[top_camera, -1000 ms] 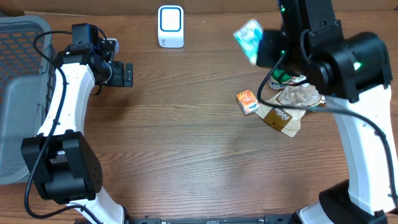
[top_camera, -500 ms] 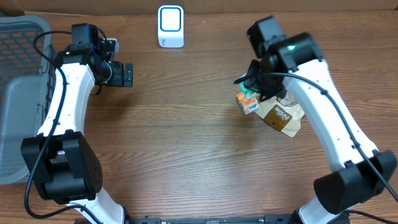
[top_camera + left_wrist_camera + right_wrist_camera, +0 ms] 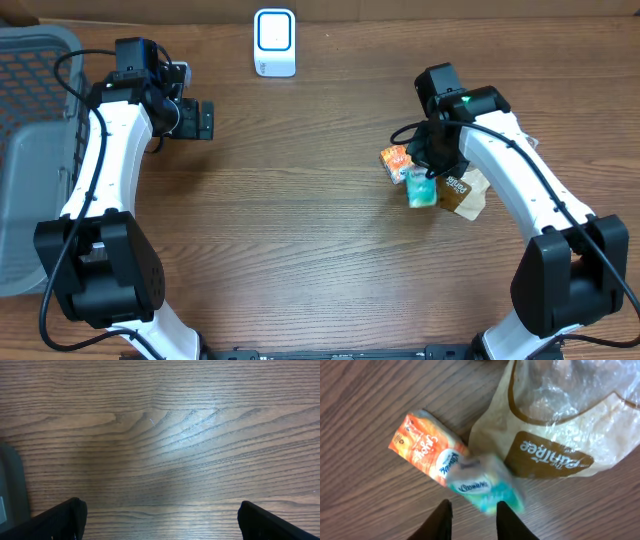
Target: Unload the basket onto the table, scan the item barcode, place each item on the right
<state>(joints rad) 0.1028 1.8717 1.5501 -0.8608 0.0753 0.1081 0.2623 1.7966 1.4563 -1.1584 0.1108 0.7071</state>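
Teal packet (image 3: 485,485) clear of right gripper (image 3: 473,510).
Jaws slightly parted, empty; packet blurred just past fingertips, overlapping orange packet (image 3: 427,447). Left gripper (image 3: 160,512) wide open.

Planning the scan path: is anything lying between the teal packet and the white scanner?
Yes: the orange packet lies right beside the teal packet, on its scanner side. Nothing else visible stands between them.

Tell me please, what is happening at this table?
The right gripper hangs low over a teal packet, an orange packet and a brown bag. Its jaws stand slightly apart, and the teal packet, blurred, seems free. The left gripper hangs open over the table. The scanner stands apart at the far edge.
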